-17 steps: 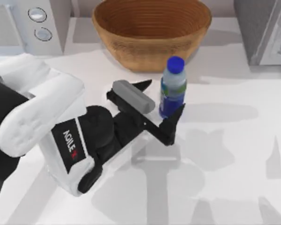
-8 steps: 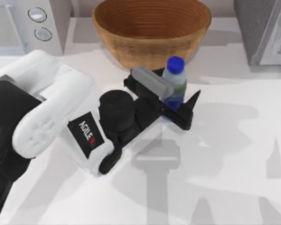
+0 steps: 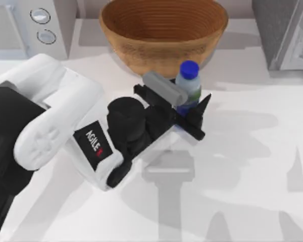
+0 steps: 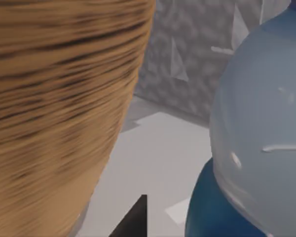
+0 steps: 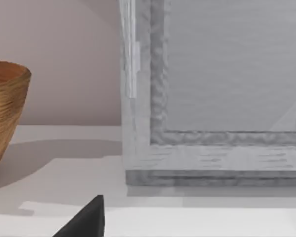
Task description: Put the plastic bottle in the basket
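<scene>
Small clear plastic bottle with blue screw cap (image 3: 188, 85) stands upright, long axis vertical, cap up, on the white table (image 3: 252, 166) just in front of the basket, near table centre. Left gripper (image 3: 186, 108) is closing around the bottle's lower half, fingers on either side. Left wrist view: bottle body (image 4: 266, 148) close up, basket wall (image 4: 59, 113) beside it. Large round tan woven wicker basket (image 3: 164, 33) sits at the back, interior bare. Grey boxy appliance (image 3: 285, 33) back right, white appliance with round knobs (image 3: 33, 25) back left. Right gripper: one dark fingertip (image 5: 86, 219) in the right wrist view, cannot tell its state.
</scene>
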Robot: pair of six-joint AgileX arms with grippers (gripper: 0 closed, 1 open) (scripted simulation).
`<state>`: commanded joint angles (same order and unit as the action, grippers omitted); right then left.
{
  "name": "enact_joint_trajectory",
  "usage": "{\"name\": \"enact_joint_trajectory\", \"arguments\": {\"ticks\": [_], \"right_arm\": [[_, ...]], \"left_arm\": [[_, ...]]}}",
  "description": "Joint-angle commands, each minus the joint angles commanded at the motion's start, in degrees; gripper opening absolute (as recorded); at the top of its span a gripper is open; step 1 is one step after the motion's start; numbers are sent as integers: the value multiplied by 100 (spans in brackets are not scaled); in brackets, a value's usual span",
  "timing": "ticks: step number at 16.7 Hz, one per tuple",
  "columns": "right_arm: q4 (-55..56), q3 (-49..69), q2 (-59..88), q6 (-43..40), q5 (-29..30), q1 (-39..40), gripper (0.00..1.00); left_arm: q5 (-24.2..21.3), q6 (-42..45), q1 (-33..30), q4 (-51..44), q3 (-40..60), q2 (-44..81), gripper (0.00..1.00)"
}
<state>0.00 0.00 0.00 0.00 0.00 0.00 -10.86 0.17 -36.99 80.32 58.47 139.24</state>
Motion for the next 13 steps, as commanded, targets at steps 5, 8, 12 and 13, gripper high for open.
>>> {"name": "enact_joint_trajectory", "arguments": {"ticks": [5,8,12,13], "right_arm": [[0,0,0,0,0,0,100],[0,0,0,0,0,0,100],[0,0,0,0,0,0,100],[0,0,0,0,0,0,100]], "left_arm": [[0,0,0,0,0,0,17],[0,0,0,0,0,0,0],[0,0,0,0,0,0,0],[0,0,0,0,0,0,0]]}}
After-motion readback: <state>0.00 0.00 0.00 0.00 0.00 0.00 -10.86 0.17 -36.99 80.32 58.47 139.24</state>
